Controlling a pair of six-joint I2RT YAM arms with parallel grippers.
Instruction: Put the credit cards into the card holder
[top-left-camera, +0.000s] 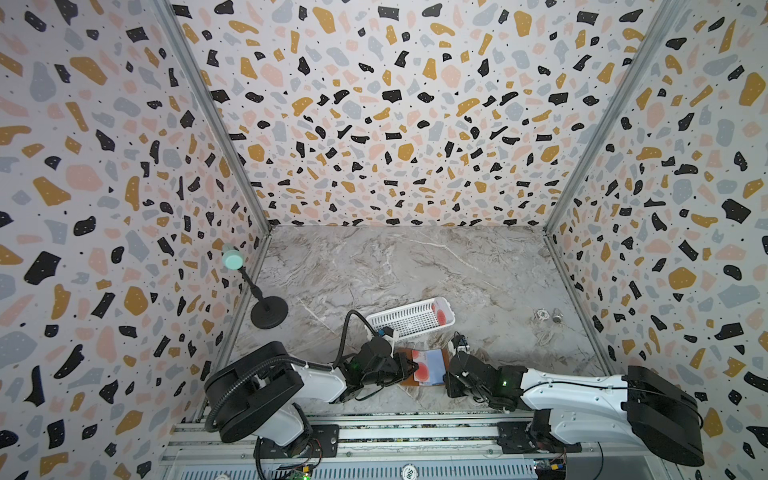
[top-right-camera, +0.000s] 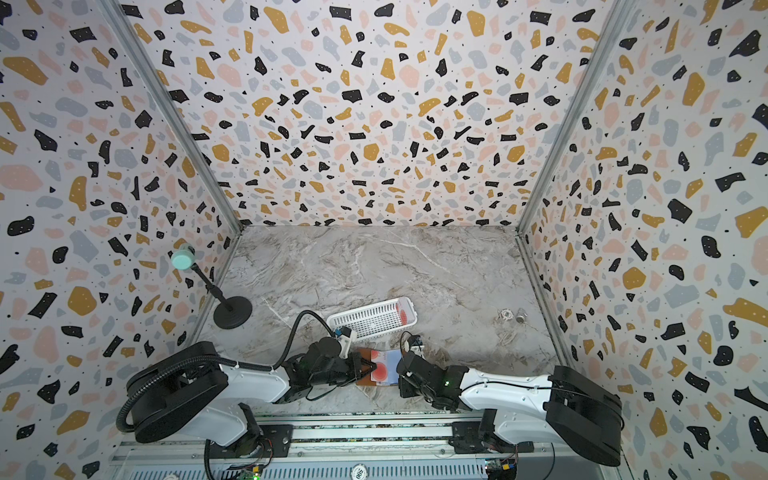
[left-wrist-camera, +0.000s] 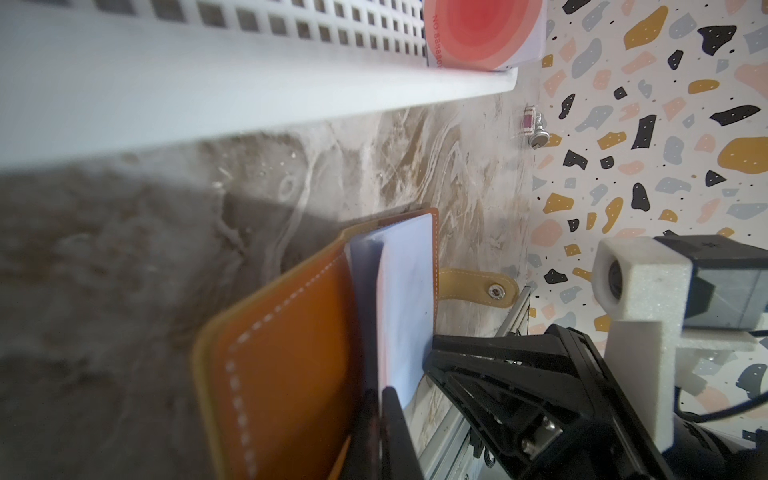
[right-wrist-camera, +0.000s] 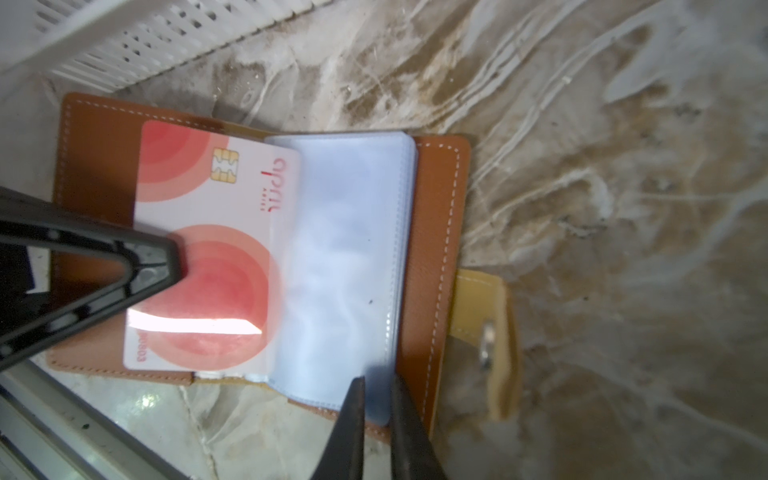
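Near the front edge of the marble table (top-left-camera: 374, 270), the card holder (right-wrist-camera: 432, 249) is lying open and flat, right between the two arms. The left gripper (top-left-camera: 411, 368) is clamped on a credit card (right-wrist-camera: 216, 266), with one finger over a red blob. The card's far end is tucked under the top plastic sleeve, and the rest lies over the left leather flap. The right gripper (right-wrist-camera: 376, 399) is pinched onto the edge of the sleeves on the card holder's right half, close to the snap tab (right-wrist-camera: 486, 332) that sticks out on that side. Just behind sits a white basket (top-left-camera: 399, 320) with a second card (top-left-camera: 441, 313) propped at its right end.
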